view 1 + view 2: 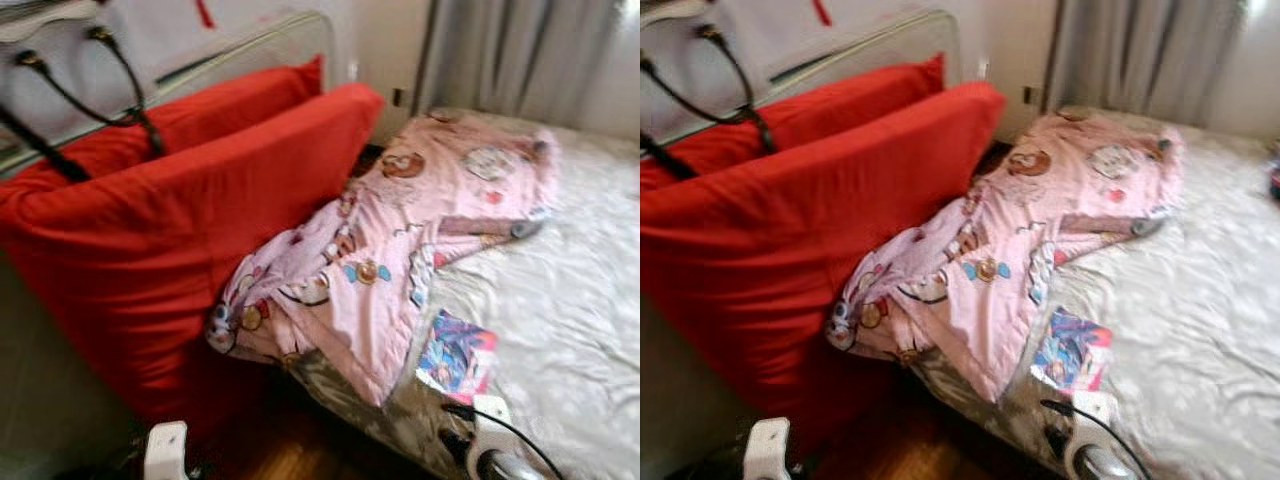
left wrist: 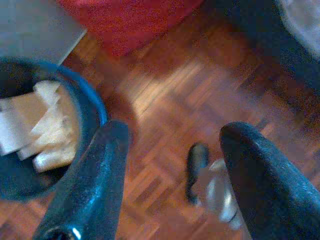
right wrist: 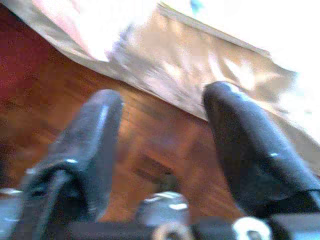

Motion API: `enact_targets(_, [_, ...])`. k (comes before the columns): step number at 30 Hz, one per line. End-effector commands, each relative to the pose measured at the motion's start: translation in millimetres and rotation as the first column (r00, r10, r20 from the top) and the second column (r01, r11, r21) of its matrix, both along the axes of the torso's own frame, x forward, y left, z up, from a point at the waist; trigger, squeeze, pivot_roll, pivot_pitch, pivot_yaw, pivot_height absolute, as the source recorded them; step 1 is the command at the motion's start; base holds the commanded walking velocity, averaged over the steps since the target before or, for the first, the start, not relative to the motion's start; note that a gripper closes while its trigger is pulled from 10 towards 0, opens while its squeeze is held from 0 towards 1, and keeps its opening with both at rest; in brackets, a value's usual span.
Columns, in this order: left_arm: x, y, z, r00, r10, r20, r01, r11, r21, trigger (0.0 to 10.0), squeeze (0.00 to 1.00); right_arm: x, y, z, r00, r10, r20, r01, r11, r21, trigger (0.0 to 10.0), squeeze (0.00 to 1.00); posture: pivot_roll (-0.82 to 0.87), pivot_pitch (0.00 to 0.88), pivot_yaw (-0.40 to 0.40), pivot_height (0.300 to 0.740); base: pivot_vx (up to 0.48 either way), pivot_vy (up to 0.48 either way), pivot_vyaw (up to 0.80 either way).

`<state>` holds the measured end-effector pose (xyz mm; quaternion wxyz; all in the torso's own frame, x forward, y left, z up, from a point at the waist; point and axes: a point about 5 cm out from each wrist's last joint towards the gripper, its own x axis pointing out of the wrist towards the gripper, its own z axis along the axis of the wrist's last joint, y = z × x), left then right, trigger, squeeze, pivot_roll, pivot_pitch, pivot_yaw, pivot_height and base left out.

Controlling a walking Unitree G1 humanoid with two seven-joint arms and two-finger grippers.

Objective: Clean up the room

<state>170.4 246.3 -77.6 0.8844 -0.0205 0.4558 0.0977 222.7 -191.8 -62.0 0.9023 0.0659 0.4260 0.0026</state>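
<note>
- Black and bare, the left gripper hangs with jaws spread wide over parquet floor, beside a blue bin holding paper scraps.
- The right gripper, jaws equally wide and empty, hovers low by the bed's edge.
- On the bed lies a crumpled pink cartoon-print blanket: probably soft, light, floppy; best pinched at a bunched fold.
- Just beside it sits a thin, likely slippery comic booklet.
- Red cushions lean alongside.

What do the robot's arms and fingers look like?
Each end effector has two long, rounded, glossy black fingers: the left end effector and the right end effector. The head views show white blocky arm parts low down, and a thin black cable runs along the right arm.
</note>
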Motion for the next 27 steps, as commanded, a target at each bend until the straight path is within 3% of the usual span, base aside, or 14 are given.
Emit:
enact_targets(1, [9.9,-8.0,2,1.000,-0.011,0.024,0.011,1.000,-0.018,10.0,0.00,-11.2,-12.3,-5,0.999,-0.020,-0.034,0.019,0.999,-0.026,10.0,0.00,0.04,0.013,0.050,0.740,0.292,0.000,0.00])
enact_targets(12, [10.5,-7.2,3,0.999,-0.014,0.037,0.014,1.000,-0.007,10.0,0.00,-11.1,-12.2,-5,0.999,-0.030,-0.025,0.029,0.999,-0.023,10.0,0.00,0.04,0.018,0.051,0.740,0.184,0.000,0.00])
enact_targets(18, [17.7,-5.7,11,0.987,-0.032,0.156,0.027,0.999,0.034,10.0,0.00,-6.4,-12.3,0,0.995,-0.065,0.080,0.066,0.998,-0.006,10.0,0.00,0.05,0.027,0.055,0.740,0.000,0.000,0.00])
enact_targets(22, [18.9,-5.2,12,0.982,-0.033,0.185,0.026,0.999,0.038,10.0,0.00,-5.3,-12.3,1,0.991,-0.075,0.107,0.076,0.997,-0.006,10.0,0.00,0.04,0.029,0.057,0.740,0.000,0.000,0.00])
enact_targets(24, [20.6,-5.0,15,0.971,-0.039,0.234,0.028,0.998,0.051,10.0,0.00,-4.3,-13.0,4,0.975,-0.147,0.168,0.143,0.989,0.035,10.0,0.00,0.04,0.043,0.058,0.740,0.000,0.000,0.00])
enact_targets(27, [21.8,-5.5,18,0.962,-0.046,0.269,0.033,0.998,0.055,10.0,0.00,-3.7,-14.4,6,0.968,-0.153,0.199,0.150,0.988,0.028,10.0,0.00,0.04,0.050,0.057,0.740,0.000,0.000,0.00])
